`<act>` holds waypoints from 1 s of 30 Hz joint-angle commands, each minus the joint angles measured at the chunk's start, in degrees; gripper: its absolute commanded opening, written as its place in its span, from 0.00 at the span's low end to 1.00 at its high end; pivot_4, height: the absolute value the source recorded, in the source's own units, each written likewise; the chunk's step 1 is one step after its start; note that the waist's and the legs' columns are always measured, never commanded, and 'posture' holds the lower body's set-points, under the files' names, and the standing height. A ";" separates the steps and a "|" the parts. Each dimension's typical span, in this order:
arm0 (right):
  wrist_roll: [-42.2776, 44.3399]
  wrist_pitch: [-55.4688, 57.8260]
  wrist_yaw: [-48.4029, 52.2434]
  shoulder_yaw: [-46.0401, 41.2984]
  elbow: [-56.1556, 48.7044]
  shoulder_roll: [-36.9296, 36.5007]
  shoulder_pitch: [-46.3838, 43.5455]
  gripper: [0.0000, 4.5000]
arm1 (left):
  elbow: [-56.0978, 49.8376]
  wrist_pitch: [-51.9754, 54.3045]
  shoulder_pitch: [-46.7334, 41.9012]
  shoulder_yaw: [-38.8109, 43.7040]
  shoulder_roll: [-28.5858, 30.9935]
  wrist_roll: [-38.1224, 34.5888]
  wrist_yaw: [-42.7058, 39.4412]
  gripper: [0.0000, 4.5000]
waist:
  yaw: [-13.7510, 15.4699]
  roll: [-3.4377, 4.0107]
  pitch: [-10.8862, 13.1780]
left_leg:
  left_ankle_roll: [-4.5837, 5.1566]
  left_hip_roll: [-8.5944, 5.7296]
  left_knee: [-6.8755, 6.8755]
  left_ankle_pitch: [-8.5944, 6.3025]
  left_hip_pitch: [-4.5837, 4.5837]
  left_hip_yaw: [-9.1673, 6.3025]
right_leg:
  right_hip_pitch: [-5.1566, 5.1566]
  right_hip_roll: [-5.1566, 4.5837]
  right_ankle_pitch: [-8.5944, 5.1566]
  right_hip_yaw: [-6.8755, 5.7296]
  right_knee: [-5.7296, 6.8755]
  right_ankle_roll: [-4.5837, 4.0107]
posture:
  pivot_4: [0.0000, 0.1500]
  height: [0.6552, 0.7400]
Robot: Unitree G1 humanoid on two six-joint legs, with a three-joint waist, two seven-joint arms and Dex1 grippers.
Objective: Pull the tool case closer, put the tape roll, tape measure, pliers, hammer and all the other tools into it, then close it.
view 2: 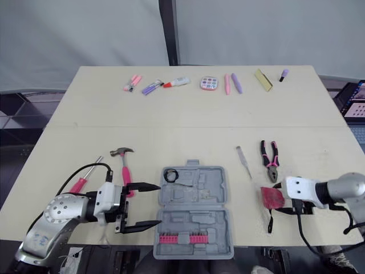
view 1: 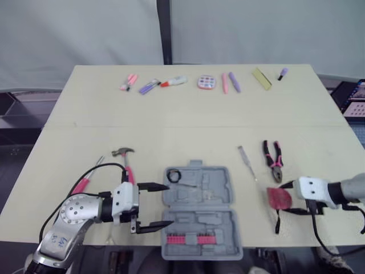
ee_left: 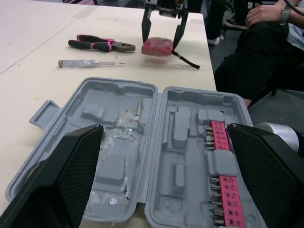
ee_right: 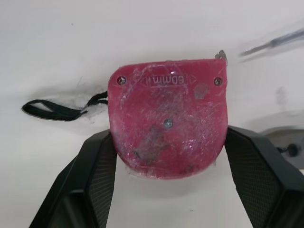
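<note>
Tool case [view 1: 198, 211] lies open at the near edge of the desk [view 1: 188, 114], so any further pull toward the robot risks tipping it off the brink. The left pincer [view 1: 169, 205] is spread wide and holds nothing, its tips just beside the case's left rim. A clumsy closing there could shove the case sideways instead of steadying it. The hammer [view 1: 126, 162] lies close behind that arm, and a swing could knock it.

The right pincer [view 1: 284, 198] has closed on the red tape measure [ee_right: 166, 123], right of the case and near the pliers [view 1: 274, 161]. It may be just clear of the desk, though that is hard to judge. The grip sits low on rounded corners, so the tape measure could squirt out in transit. Its black strap [ee_right: 52, 110] trails loose and might catch the case rim.
</note>
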 commanded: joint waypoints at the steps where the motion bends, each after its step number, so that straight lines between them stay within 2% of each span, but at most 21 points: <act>1: 0.70 10.29 1.50 -1.00 -11.69 -3.59 -1.53 0.65 | 2.08 -1.90 -0.02 1.08 0.02 0.17 -0.73 1.00 | 0.01 0.00 0.00 | 0.00 0.00 0.00 0.00 0.00 0.00 | 0.00 0.00 0.00 0.00 0.00 0.00 | 1.00 0.69; 6: -3.49 30.85 0.99 3.64 -27.63 -5.48 -6.61 0.65 | 5.59 -3.86 -1.39 0.47 -0.72 0.40 -1.68 1.00 | 0.07 0.00 0.01 | 0.00 -0.01 0.00 0.00 -0.05 -0.04 | -0.03 -0.03 0.00 0.00 -0.02 0.00 | 1.00 0.69; 15: -10.74 56.11 2.37 18.97 -37.39 0.99 -24.57 0.65 | 7.13 -5.98 -2.06 1.36 -2.15 0.20 -1.51 1.00 | -0.13 -0.02 0.02 | -0.02 -0.03 -0.02 0.00 -0.11 -0.09 | -0.15 -0.04 0.00 0.01 0.01 0.00 | 1.00 0.69; 22: -13.87 66.03 4.39 31.69 -36.89 9.31 -39.30 0.65 | 7.73 -6.06 -2.45 1.63 -2.26 0.60 -1.14 1.00 | -0.29 -0.04 0.03 | -0.05 -0.06 -0.02 0.00 -0.19 -0.06 | -0.63 -0.12 0.00 0.02 0.64 0.00 | 1.00 0.69; 30: -15.18 73.05 4.32 41.71 -33.68 15.02 -46.84 0.65 | 7.98 -6.55 -2.68 1.43 -3.01 1.06 -0.52 1.00 | -0.33 -0.06 0.03 | -0.07 -0.17 0.01 -0.01 -0.25 -0.09 | -1.00 -0.22 0.00 0.01 1.05 -0.01 | 1.00 0.69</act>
